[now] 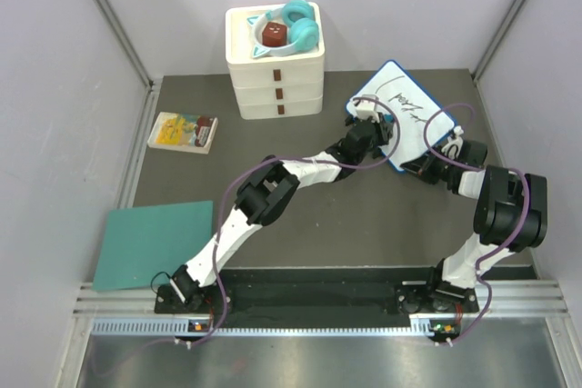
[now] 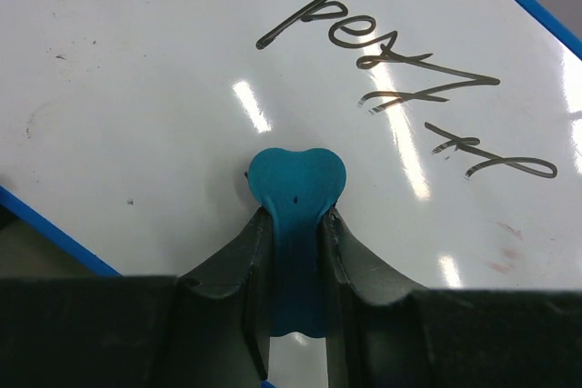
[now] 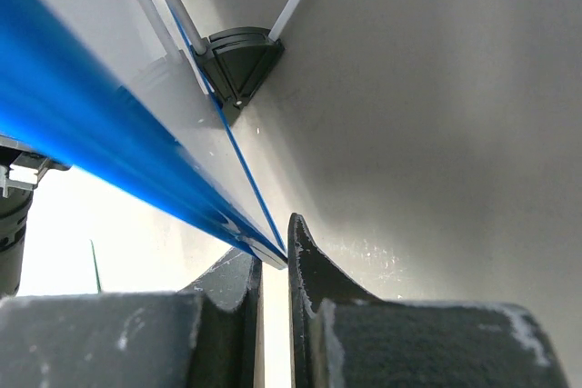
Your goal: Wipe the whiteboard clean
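— So, where is the whiteboard (image 1: 406,108) sitting?
— I see it to the right of the white drawer box (image 1: 275,79), close beside it and turned corner-on to it. Black handwriting runs across its face.
— Your right gripper (image 3: 275,256)?
— Pinching the board's blue rim between both fingers, on the side away from the drawer box. From my wrist view a black foot of the board shows beyond the fingers.
— And the left gripper (image 2: 296,220)?
— Clamped on a small teal pad (image 2: 296,177). The pad sits against the white face just short of the writing, on the part of the board nearer the drawer box.
— Anything else?
— Teal headphones (image 1: 296,24) on top of the drawer box, a yellow booklet (image 1: 183,131) to its left.
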Controlling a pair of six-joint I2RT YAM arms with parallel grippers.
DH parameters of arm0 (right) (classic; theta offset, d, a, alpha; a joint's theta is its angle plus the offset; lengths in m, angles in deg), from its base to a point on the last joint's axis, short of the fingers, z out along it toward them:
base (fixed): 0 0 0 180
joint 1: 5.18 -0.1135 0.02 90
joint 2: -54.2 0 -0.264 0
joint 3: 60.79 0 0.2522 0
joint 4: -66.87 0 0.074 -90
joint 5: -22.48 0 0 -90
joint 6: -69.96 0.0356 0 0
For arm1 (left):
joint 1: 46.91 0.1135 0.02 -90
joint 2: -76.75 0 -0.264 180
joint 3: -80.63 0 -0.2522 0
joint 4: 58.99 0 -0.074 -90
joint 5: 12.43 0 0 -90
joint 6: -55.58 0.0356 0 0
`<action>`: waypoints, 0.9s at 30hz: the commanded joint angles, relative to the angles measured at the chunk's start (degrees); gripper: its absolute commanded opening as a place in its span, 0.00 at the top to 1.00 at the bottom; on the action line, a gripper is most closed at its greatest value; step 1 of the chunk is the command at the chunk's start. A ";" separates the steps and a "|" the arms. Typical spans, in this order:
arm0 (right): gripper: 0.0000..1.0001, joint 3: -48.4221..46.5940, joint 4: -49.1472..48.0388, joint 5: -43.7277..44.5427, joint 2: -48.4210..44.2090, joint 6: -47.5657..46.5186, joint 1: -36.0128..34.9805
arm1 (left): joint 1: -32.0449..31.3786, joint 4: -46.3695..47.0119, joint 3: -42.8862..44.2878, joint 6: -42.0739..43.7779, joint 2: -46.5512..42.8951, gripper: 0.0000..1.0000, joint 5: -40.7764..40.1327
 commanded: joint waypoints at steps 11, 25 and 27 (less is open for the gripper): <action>1.00 2.93 11.35 3.86 1.07 -2.32 -0.83 | 0.21 7.20 8.15 -0.67 3.41 1.00 4.90; 1.00 2.93 11.35 3.94 1.07 -2.23 -0.83 | -3.92 14.86 20.55 3.62 10.45 1.00 11.40; 1.00 3.02 11.27 3.94 0.90 -2.15 -0.83 | -4.45 15.91 20.46 4.77 10.62 1.00 12.01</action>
